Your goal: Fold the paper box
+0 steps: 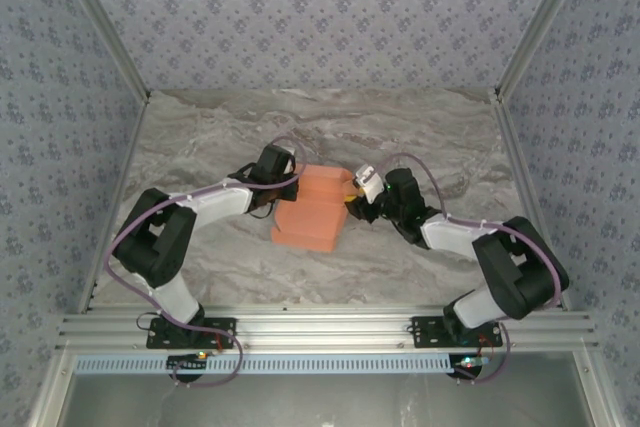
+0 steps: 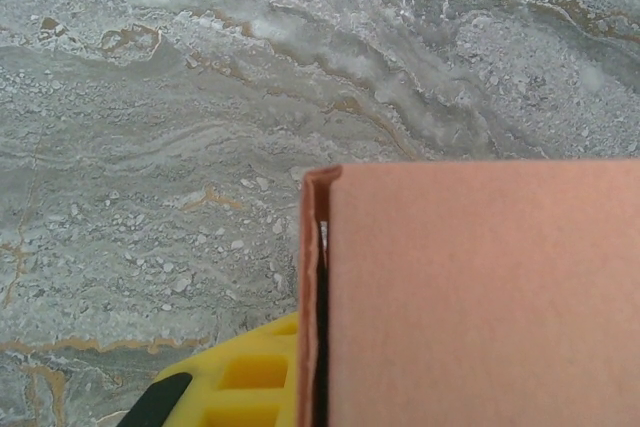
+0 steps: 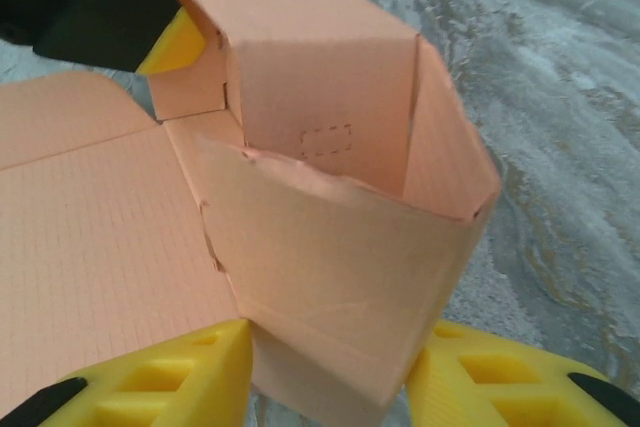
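On a grey marbled table [image 1: 200, 147], we see the paper box [image 1: 312, 209], salmon-orange cardboard, lying at the centre between two robot arms. It is partly folded. In the right wrist view one end stands up as an open pocket whose bare inner wall carries a small dashed rectangle, and a flat panel spreads out to the left.

Both arms bend at the elbow and reach inward from their bases. The left gripper [image 1: 288, 190] meets the box's far left edge. Its jaws are closed thin on a doubled wall, with one yellow finger [image 2: 250, 382] against it. The right gripper [image 1: 350, 199] straddles the raised end, part open, a yellow finger [image 3: 180, 377] on each side.
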Action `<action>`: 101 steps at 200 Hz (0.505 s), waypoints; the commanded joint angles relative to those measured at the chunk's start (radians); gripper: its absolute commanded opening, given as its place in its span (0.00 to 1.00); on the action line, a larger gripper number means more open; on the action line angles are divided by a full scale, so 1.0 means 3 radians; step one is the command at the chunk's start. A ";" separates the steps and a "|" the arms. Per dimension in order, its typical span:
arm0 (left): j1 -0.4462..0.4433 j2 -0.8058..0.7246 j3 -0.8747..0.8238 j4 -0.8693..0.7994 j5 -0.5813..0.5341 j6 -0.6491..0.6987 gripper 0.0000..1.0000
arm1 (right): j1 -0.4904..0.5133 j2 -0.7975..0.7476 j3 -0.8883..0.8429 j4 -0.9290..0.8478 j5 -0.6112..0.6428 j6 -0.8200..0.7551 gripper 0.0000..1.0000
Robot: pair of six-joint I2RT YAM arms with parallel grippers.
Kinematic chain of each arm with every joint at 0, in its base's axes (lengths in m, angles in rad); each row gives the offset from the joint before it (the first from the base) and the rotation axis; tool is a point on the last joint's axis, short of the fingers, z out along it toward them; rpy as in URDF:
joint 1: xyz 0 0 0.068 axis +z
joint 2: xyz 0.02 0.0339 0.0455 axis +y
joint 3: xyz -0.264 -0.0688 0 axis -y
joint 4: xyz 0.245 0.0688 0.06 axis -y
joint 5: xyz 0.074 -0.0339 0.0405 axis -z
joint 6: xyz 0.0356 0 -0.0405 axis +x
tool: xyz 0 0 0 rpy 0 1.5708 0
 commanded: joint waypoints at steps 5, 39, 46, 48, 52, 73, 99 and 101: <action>-0.0009 0.0073 0.0066 0.0071 -0.0003 -0.0098 0.00 | 0.0078 0.0115 0.0198 -0.0009 -0.0295 -0.0073 0.40; -0.0009 0.0086 0.0113 0.0022 -0.0036 -0.0102 0.00 | 0.0111 0.0141 0.0291 -0.0006 -0.0253 -0.0025 0.35; -0.0006 0.0086 0.0116 0.0014 -0.0046 -0.0110 0.00 | 0.0120 0.0141 0.0306 -0.0007 -0.0205 -0.0012 0.35; -0.0006 0.0086 0.0118 0.0010 -0.0053 -0.0115 0.00 | 0.0123 0.0142 0.0309 -0.0007 -0.0182 -0.0008 0.35; -0.0010 0.0081 0.0119 0.0006 -0.0057 -0.0119 0.00 | 0.0138 0.0148 0.0321 -0.0007 -0.0128 0.0009 0.35; -0.0016 0.0070 0.0114 -0.0011 -0.0115 -0.0150 0.00 | 0.0209 0.0144 0.0362 -0.0048 -0.0004 0.0009 0.36; -0.0017 0.0040 0.0101 -0.0027 -0.0154 -0.0167 0.00 | 0.0230 0.0116 0.0370 -0.0078 0.0148 0.0047 0.36; -0.0016 0.0036 0.0103 -0.0027 -0.0150 -0.0170 0.00 | 0.0232 0.0116 0.0373 -0.0078 0.0172 0.0049 0.36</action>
